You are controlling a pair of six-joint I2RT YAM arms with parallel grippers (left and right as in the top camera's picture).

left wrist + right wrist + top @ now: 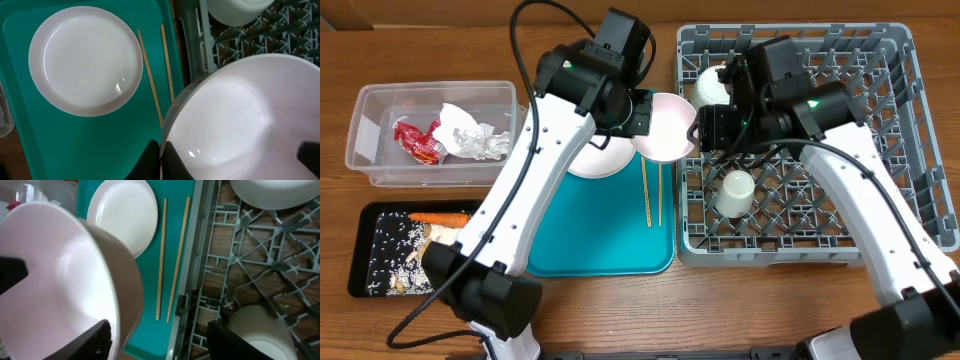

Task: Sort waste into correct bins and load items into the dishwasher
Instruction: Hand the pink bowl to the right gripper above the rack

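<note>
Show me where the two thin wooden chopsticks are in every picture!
Overhead: thin wooden chopsticks centre, on the rectangular teal tray.
Left wrist: chopsticks upper middle, right of the pale round plate.
Right wrist: chopsticks middle, right of the plate.
Shared landmark: the teal tray.

White arms point(535, 150), black joints point(592, 78), cables point(517, 40).

Left arm point(535, 150) and right arm point(865, 190) angle inward, wrists close, left jaws pinched tight, right jaws spread.
</note>
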